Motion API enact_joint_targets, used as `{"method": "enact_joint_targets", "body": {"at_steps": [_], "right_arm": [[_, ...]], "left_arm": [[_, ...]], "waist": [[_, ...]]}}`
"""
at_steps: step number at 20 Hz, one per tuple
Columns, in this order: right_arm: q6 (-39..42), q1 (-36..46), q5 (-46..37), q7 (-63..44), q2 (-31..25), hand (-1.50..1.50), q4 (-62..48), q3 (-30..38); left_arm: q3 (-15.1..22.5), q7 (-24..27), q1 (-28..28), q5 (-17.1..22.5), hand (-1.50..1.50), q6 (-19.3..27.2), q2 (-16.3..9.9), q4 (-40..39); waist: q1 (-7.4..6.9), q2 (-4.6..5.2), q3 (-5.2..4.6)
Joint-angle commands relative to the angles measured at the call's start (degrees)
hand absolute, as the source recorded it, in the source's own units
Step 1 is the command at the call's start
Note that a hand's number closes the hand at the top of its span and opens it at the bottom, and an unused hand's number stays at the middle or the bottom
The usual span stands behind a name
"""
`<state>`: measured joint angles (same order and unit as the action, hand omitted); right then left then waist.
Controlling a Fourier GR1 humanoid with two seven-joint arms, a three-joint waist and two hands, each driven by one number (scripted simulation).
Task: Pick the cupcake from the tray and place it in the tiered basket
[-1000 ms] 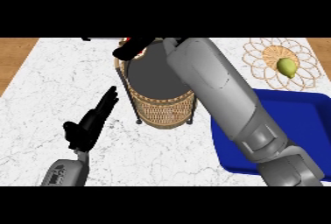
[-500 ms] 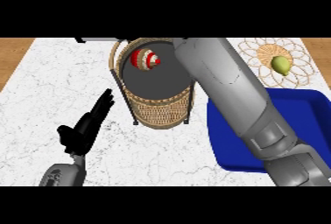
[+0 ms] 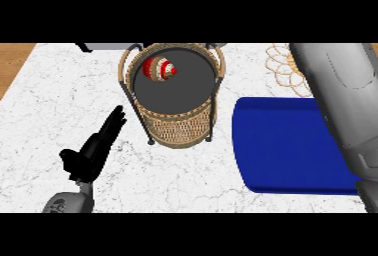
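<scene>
At the lower left the left hand (image 3: 94, 150) rests open on the white counter (image 3: 52, 100), fingers straight. Just to its right stands the wicker tiered basket (image 3: 177, 127), with the red-and-white cupcake (image 3: 159, 68) in its top tier. Further right lies the blue tray (image 3: 288, 150). Only the right forearm (image 3: 343, 95) shows; its hand isn't visible.
</scene>
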<state>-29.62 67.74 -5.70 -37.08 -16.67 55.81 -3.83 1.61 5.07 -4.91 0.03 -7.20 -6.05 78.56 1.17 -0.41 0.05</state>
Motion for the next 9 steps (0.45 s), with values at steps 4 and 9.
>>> {"method": "enact_joint_targets", "body": {"at_steps": [4, 9], "right_arm": [[8.4, -16.1, 9.9, 8.4, -12.2, -1.5, 12.5, 11.4], [21.9, -26.8, 17.8, 9.2, -21.4, -1.5, 18.6, 18.1]], "left_arm": [[-1.2, 0.0, -1.1, 0.4, 0.0, 0.0, -0.5, -0.4], [0.4, 0.2, 0.2, -1.2, 0.0, 1.1, 1.0, -0.6]], "waist": [[0.59, 0.2, 0.05], [0.92, 0.14, 0.03]]}}
